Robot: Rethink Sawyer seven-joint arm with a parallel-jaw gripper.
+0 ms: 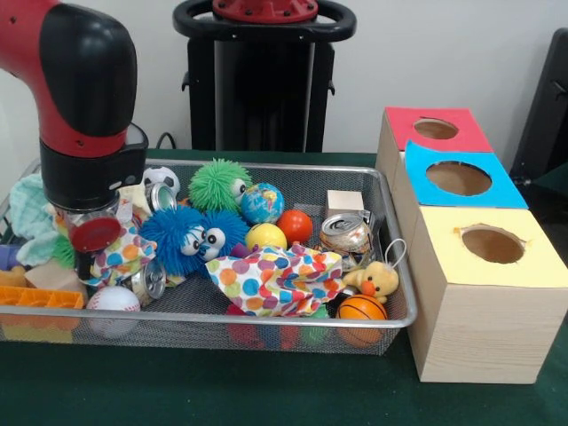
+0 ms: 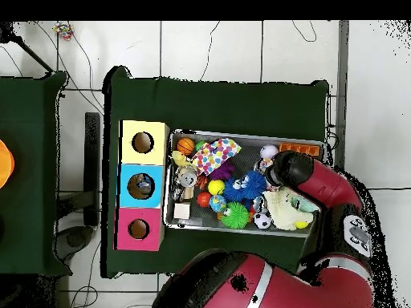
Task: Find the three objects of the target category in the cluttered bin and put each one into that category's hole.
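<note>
My arm hangs over the cluttered bin [image 1: 390, 191], at its nine o'clock end in the front view. My pincer [image 1: 86, 257] is buried among toys; its opening I cannot tell. The blue-topped box's hole [image 1: 459, 178] lies toward three o'clock, beyond the bin.

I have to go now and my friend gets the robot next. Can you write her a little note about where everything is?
Gripper: down in the cluttered bin at the end farthest from the boxes; whether it is open or holding anything cannot be seen.
The bin is still packed with balls, cans, cloths and fuzzy toys.
The blue-topped box's hole sits between the red and yellow boxes, beside the bin.
Done: one object is in the blue-topped box.
Left: find the remaining objects and drop each in.
</note>
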